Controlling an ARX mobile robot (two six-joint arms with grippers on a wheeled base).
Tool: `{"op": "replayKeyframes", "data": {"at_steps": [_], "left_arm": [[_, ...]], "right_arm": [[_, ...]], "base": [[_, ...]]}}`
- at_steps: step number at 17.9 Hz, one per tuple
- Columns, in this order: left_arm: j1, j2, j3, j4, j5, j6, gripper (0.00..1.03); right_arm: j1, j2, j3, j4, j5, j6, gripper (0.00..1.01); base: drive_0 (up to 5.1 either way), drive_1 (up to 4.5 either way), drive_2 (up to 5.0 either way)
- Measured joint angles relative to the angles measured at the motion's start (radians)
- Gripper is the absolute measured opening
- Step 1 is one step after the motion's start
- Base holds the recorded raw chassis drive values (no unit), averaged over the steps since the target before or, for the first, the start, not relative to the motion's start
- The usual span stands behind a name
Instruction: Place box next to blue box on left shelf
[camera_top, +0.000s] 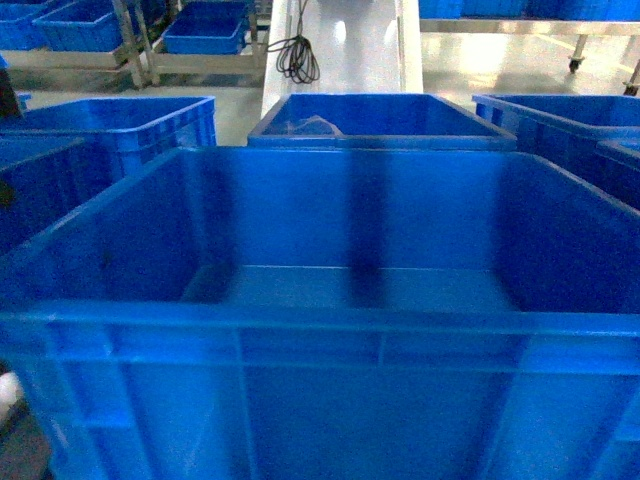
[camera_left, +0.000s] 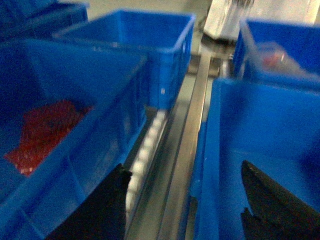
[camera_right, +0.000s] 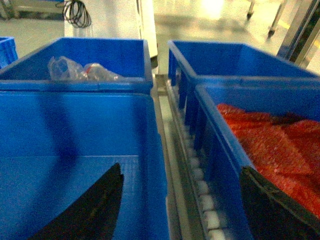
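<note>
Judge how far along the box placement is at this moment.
Early stage. Nothing looks placed: the box fills the head view right in front of the robot, empty, among other crates on the roller line, not on any shelf. In hand: the left gripper and right gripper each straddle a side wall with jaws spread. Whether it is lifted cannot be told. Carrying and setting down remain.

I see a coiled black cable (camera_top: 296, 55) on the pale conveyor (camera_top: 345, 45) ahead, crumpled clear plastic (camera_right: 82, 70) in one crate (camera_right: 75, 85), red material (camera_right: 280, 150) in another.
</note>
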Motion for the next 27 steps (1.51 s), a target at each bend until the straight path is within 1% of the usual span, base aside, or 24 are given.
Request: {"op": "replayKeyframes", "data": {"at_steps": [1, 2, 3, 5, 6, 7, 8, 9, 10, 11, 12, 13, 15, 16, 17, 18, 19, 20, 21, 22, 23, 24, 25, 27], "left_arm": [[-0.019, -0.037, -0.028, 0.06, 0.002, 0.015, 0.79], [-0.029, -0.056, -0.056, 0.096, -0.003, 0.03, 0.87], [-0.034, -0.064, -0.071, 0.115, -0.008, 0.043, 0.9], [-0.041, -0.075, -0.09, 0.122, -0.011, 0.051, 0.96], [-0.042, -0.08, -0.098, 0.12, -0.011, 0.061, 0.99], [-0.042, -0.079, -0.105, 0.119, -0.017, 0.069, 0.98], [-0.038, -0.08, -0.105, 0.122, -0.019, 0.073, 0.98], [-0.024, -0.078, -0.128, 0.218, 0.026, 0.102, 0.94], [0.024, -0.107, -0.2, 0.36, 0.165, 0.149, 0.81], [0.067, -0.163, -0.265, 0.401, 0.251, 0.174, 0.69], [0.103, -0.209, -0.306, 0.395, 0.302, 0.191, 0.56], [0.135, -0.249, -0.337, 0.382, 0.334, 0.198, 0.43], [0.183, -0.329, -0.385, 0.352, 0.389, 0.199, 0.19], [0.208, -0.37, -0.406, 0.335, 0.413, 0.199, 0.06], [0.229, -0.408, -0.423, 0.314, 0.432, 0.2, 0.02], [0.247, -0.448, -0.441, 0.29, 0.45, 0.2, 0.02], [0.264, -0.484, -0.455, 0.267, 0.468, 0.2, 0.02], [0.274, -0.514, -0.463, 0.246, 0.479, 0.2, 0.02], [0.333, -0.558, -0.477, 0.214, 0.555, 0.201, 0.02], [0.383, -0.592, -0.486, 0.19, 0.569, 0.202, 0.02], [0.381, -0.623, -0.489, 0.167, 0.576, 0.202, 0.02], [0.375, -0.632, -0.517, 0.209, 0.586, 0.203, 0.02], [0.375, -0.657, -0.517, 0.174, 0.585, 0.203, 0.02], [0.375, -0.729, -0.517, 0.111, 0.585, 0.203, 0.02]], "right_arm": [[0.013, -0.026, -0.014, 0.04, 0.019, -0.051, 0.83], [0.016, -0.047, -0.027, 0.067, 0.042, -0.079, 0.9], [0.016, -0.053, -0.031, 0.073, 0.048, -0.087, 0.92], [0.019, -0.077, -0.05, 0.102, 0.079, -0.11, 0.99], [0.019, -0.083, -0.055, 0.105, 0.083, -0.113, 1.0], [0.019, -0.095, -0.064, 0.103, 0.099, -0.134, 0.98], [0.019, -0.089, -0.065, 0.104, 0.098, -0.144, 0.98], [-0.024, -0.104, -0.106, 0.175, -0.037, -0.111, 0.87], [-0.06, -0.155, -0.155, 0.183, -0.142, -0.079, 0.74], [-0.095, -0.2, -0.202, 0.181, -0.195, -0.059, 0.6], [-0.109, -0.222, -0.227, 0.174, -0.219, -0.054, 0.49], [-0.121, -0.257, -0.252, 0.168, -0.249, -0.051, 0.36], [-0.161, -0.328, -0.296, 0.145, -0.272, -0.048, 0.1], [-0.177, -0.359, -0.314, 0.127, -0.292, -0.047, 0.01], [-0.235, -0.391, -0.328, 0.108, -0.368, -0.047, 0.02], [-0.277, -0.423, -0.34, 0.093, -0.372, -0.045, 0.02], [-0.274, -0.455, -0.354, 0.074, -0.385, -0.044, 0.02], [-0.269, -0.482, -0.363, 0.055, -0.387, -0.043, 0.02], [-0.269, -0.51, -0.37, 0.034, -0.387, -0.044, 0.02], [-0.269, -0.542, -0.377, 0.014, -0.386, -0.043, 0.02], [-0.269, -0.567, -0.385, -0.006, -0.387, -0.043, 0.02], [-0.269, -0.577, -0.407, 0.036, -0.387, -0.043, 0.02], [-0.269, -0.6, -0.408, -0.007, -0.387, -0.043, 0.02], [-0.269, -0.659, -0.408, -0.05, -0.387, -0.043, 0.02]], "base": [[0.0, 0.0, 0.0], [0.0, 0.0, 0.0], [0.0, 0.0, 0.0], [0.0, 0.0, 0.0], [0.0, 0.0, 0.0], [0.0, 0.0, 0.0], [0.0, 0.0, 0.0], [0.0, 0.0, 0.0], [0.0, 0.0, 0.0], [0.0, 0.0, 0.0], [0.0, 0.0, 0.0], [0.0, 0.0, 0.0], [0.0, 0.0, 0.0], [0.0, 0.0, 0.0], [0.0, 0.0, 0.0], [0.0, 0.0, 0.0], [0.0, 0.0, 0.0], [0.0, 0.0, 0.0], [0.0, 0.0, 0.0], [0.0, 0.0, 0.0], [0.0, 0.0, 0.0], [0.0, 0.0, 0.0], [0.0, 0.0, 0.0], [0.0, 0.0, 0.0]]}}
